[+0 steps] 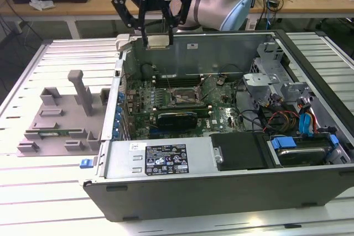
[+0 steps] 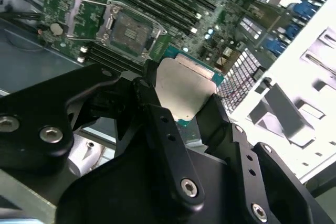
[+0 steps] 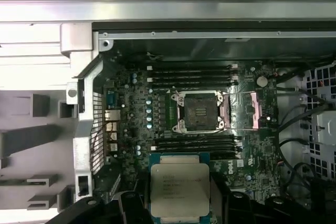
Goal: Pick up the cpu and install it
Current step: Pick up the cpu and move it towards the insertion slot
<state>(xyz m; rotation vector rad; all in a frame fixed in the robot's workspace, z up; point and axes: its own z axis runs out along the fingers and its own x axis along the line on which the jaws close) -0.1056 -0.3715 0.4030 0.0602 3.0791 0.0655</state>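
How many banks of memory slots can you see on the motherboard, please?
2. One bank lies beyond the socket from the held cpu; the other bank lies between socket and cpu. More may be hidden under the cpu.

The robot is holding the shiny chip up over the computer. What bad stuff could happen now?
1. The gripper pinches the cpu just by its edges, up above the open case; it might slip and fall.
2. The socket is a small target inside a metal frame; a crooked or off-centre landing could jam or damage it.
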